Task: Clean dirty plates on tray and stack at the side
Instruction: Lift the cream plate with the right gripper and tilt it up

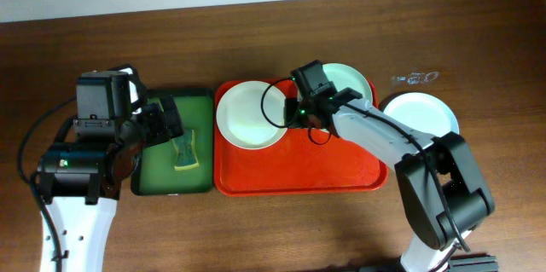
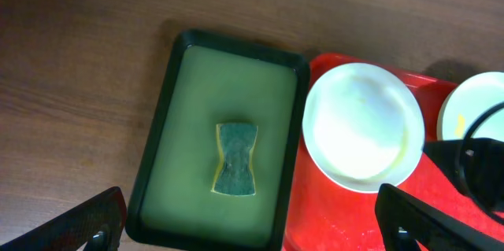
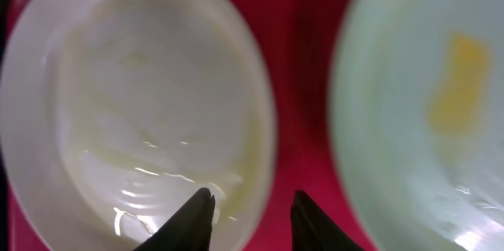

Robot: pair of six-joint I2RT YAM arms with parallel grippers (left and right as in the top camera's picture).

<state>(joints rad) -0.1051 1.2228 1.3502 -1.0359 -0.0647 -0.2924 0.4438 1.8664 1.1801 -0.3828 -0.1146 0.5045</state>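
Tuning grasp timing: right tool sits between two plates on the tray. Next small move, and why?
Likely close the right tool on the rim of the left plate. Its tips straddle that rim, one over the plate, one over the red tray. The neighbouring plate has a yellow smear, and this one is smeared too, so it looks due for wiping first.

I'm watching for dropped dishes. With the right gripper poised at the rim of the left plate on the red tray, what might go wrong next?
1. The right gripper straddles only the thin rim of the left plate, whose surface looks wet; a grip there may slip or tip it.
2. The other plate lies close beside it on the tray; swinging the first plate out could knock it.
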